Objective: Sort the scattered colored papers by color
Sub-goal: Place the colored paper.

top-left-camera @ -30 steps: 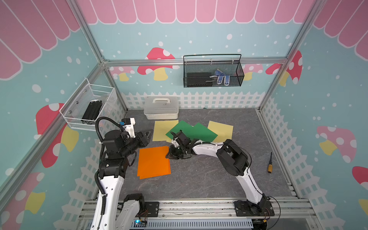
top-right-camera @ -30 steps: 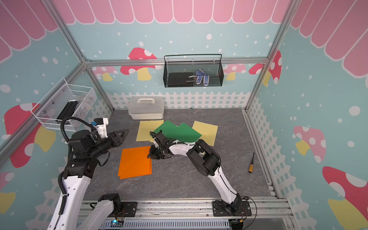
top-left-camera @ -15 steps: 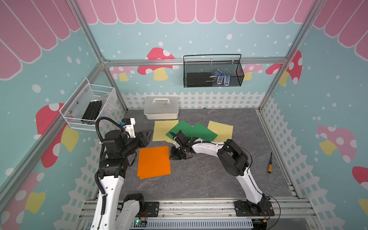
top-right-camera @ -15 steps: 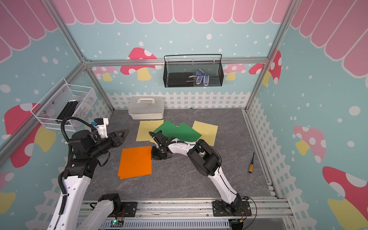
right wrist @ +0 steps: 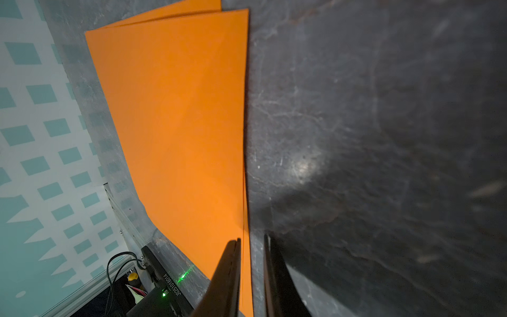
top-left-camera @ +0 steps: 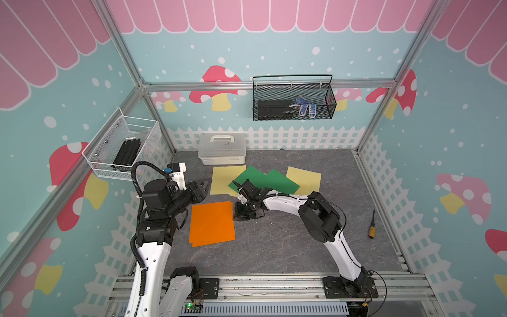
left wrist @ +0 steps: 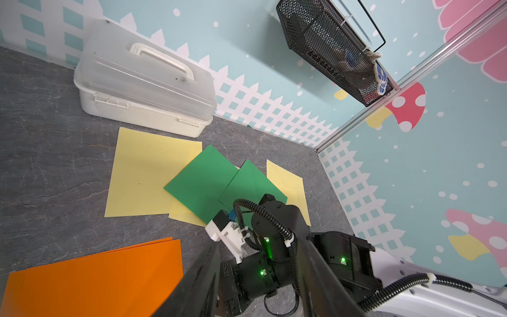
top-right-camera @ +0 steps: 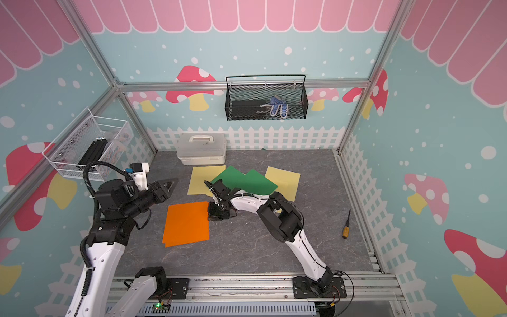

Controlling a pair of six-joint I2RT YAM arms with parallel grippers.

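Two green papers (top-left-camera: 263, 181) overlap yellow papers (top-left-camera: 223, 178); orange papers (top-left-camera: 212, 223) stacked

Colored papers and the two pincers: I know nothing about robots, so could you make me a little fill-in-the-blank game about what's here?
1. The right pincer stands at the edge of a paper stack coloured ___.
2. The green papers lie partly on top of sheets coloured pale ___.
3. The left pincer is open and holds ___.
4. The lid of the white box carries a ___.
Missing words: orange; yellow; nothing; handle.
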